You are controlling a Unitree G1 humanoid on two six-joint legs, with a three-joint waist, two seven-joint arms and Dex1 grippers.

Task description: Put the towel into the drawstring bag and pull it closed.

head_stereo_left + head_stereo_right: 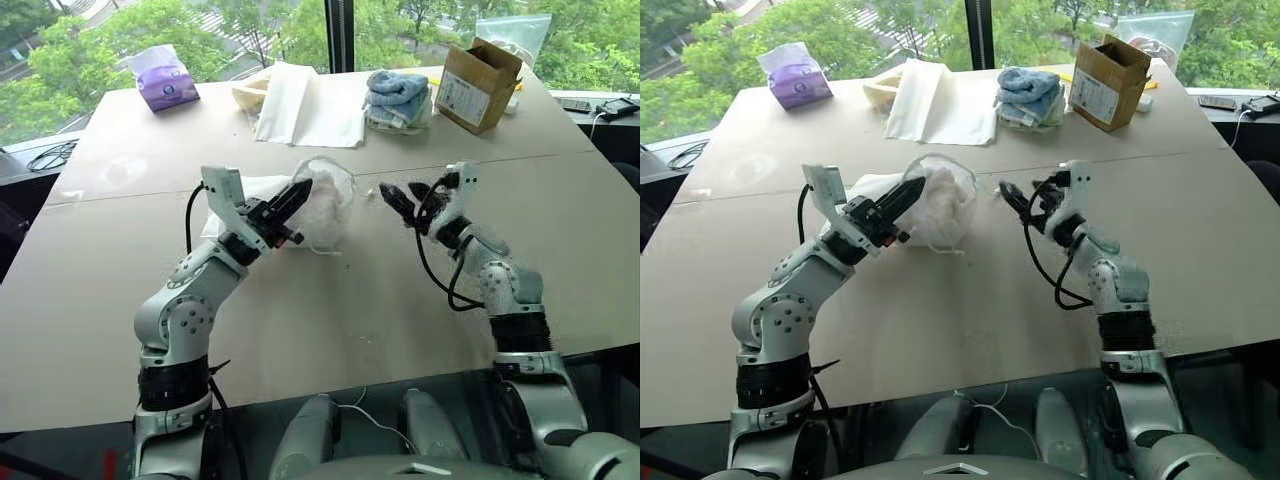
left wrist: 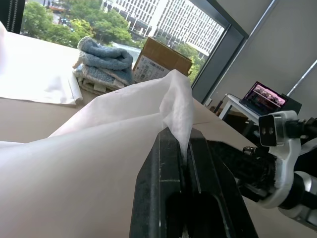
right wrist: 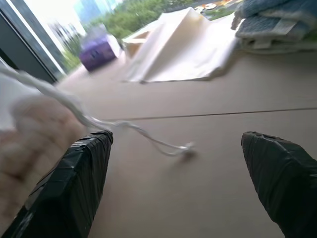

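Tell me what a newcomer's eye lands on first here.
The left gripper at mid-table, fingers pinched shut on the thin white fabric of the drawstring bag, which bulges with something white inside. Facing it, the right gripper hangs open beside the bag's loose cord. Behind, a purple tissue pack and a cardboard box stand out.

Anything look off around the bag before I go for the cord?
Nothing damaged or spilled. The drawstring bag lies crumpled on the table, its fabric pinched in the shut left gripper. One cord trails loose on the table in front of the open right gripper.
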